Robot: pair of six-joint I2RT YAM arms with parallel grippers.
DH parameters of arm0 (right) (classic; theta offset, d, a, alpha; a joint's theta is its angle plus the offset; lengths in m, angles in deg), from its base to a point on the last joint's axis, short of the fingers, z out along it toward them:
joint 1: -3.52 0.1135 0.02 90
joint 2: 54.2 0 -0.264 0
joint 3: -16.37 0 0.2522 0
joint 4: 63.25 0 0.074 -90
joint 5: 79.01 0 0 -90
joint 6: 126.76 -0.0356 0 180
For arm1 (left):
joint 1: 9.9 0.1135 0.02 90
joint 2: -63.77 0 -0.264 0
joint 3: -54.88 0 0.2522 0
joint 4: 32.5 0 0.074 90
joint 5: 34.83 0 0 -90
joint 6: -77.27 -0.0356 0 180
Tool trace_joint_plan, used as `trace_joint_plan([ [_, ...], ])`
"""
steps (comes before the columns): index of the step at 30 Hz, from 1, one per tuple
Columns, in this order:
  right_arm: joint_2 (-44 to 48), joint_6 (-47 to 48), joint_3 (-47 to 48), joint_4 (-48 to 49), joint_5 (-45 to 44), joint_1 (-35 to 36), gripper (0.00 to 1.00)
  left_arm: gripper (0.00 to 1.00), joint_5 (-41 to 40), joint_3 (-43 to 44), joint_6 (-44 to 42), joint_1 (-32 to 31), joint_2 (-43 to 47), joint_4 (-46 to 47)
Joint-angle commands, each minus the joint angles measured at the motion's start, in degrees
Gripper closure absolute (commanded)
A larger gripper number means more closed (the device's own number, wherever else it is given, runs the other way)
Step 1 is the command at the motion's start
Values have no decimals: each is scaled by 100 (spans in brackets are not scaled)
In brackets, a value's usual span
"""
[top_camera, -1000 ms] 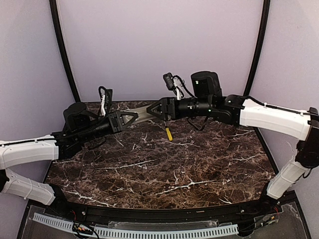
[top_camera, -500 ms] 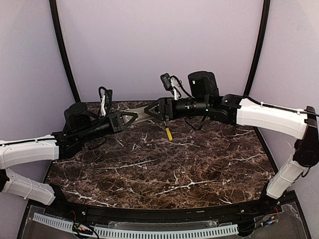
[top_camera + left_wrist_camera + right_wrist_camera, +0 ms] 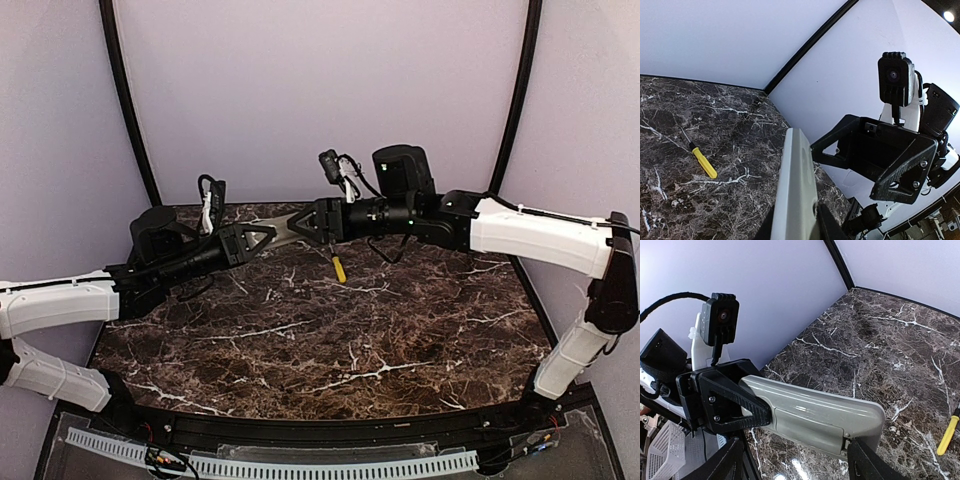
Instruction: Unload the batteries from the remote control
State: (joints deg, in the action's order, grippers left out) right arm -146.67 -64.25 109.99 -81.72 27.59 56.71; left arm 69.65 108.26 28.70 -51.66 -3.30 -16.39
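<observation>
Top external, worktop: looks the same as before.
Right arm: has slid a little left, closer to the remote control.
Left tool: pinching one end of the remote control, up in the air over the back of the worktop.
Right tool: spread wide, one finger at the remote's free end; touching or not, I cannot tell.
Screwdriver: lying still, below the remote.
Lid: looks shut.
Batteries: not seen, likely still inside; the move likely gets ready to open the lid.
</observation>
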Motion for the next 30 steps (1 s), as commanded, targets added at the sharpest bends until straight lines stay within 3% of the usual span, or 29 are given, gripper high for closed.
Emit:
trace_joint_plan([
  [1,-220,44,51,39,-68,82,29,100,396,81,26,-57,145,570],
  [9,-575,63,301,269,248,70,29,100,499,-49,-5,-60,321,754],
  [17,-540,-251,-221,1360,1322,-54,29,100,660,-26,-84,-59,387,852],
  [30,-595,-689,-581,2168,2091,-236,29,100,1117,-71,-274,-56,489,1176],
])
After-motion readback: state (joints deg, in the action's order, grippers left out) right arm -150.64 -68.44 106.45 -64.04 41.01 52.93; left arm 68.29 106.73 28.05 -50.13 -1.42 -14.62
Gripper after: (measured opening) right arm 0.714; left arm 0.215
